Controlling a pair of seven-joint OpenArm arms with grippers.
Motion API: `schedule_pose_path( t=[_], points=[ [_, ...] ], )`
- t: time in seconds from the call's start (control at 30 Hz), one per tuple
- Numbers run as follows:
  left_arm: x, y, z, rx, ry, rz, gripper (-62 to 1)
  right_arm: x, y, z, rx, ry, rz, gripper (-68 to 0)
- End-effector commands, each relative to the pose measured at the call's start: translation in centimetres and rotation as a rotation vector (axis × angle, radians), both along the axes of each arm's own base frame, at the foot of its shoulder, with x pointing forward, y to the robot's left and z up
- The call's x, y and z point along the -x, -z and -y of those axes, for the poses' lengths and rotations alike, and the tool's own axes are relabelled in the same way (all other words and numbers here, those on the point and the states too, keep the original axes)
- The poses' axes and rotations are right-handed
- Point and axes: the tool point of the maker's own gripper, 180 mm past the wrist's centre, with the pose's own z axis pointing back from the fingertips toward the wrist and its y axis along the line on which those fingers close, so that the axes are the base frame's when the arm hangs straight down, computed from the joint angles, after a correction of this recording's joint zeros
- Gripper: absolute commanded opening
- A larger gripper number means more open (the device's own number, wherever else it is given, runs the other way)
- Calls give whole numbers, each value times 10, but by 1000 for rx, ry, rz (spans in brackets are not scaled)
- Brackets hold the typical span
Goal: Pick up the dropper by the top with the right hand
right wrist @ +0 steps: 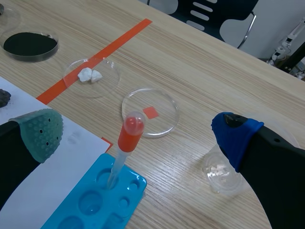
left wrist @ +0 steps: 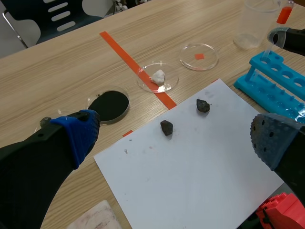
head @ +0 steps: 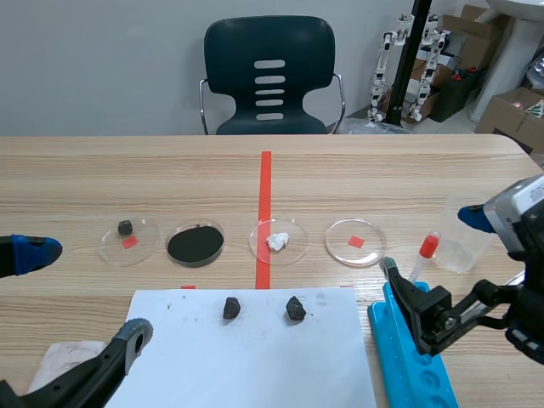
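Observation:
The dropper (head: 424, 256), a clear tube with a red bulb on top, stands upright in a hole at the far end of the blue rack (head: 406, 357). My right gripper (head: 433, 242) is open, with one finger on each side of the dropper at about bulb height and not touching it. From the right wrist view the dropper (right wrist: 125, 148) rises between the open fingers of my right gripper (right wrist: 138, 131), rooted in the rack (right wrist: 90, 202). My left gripper (head: 85, 293) hangs open over the table's near left, holding nothing; the left wrist view shows it (left wrist: 174, 136) above the white paper, with the dropper (left wrist: 283, 15) far off.
A white paper sheet (head: 246, 357) carries two dark stones (head: 231, 308) (head: 295, 308). Beyond it lies a row of petri dishes (head: 355, 242), one of them holding black powder (head: 195, 244). A clear plastic beaker (head: 466, 242) stands just right of the dropper. A chair (head: 270, 76) stands behind the table.

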Motion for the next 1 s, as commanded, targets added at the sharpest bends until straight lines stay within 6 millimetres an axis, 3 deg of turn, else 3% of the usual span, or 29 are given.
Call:
schedule_pose_path(
  t=[0.0,0.27,0.47,0.63,0.97],
  points=[
    [-3,-12,4,24,-1,35,14,-5,-7,0,-6,-2,24,-30],
    [-3,-12,4,24,-1,35,14,-5,-5,-2,-7,-6,18,-42],
    [-3,-12,4,24,-1,35,14,-4,-2,-1,1,-3,4,-195],
    [-3,-12,4,24,-1,35,14,-4,-1,-1,4,-2,-2,-208],
    [-3,-12,4,24,-1,35,14,-4,4,1,19,5,-27,-365]
  ],
)
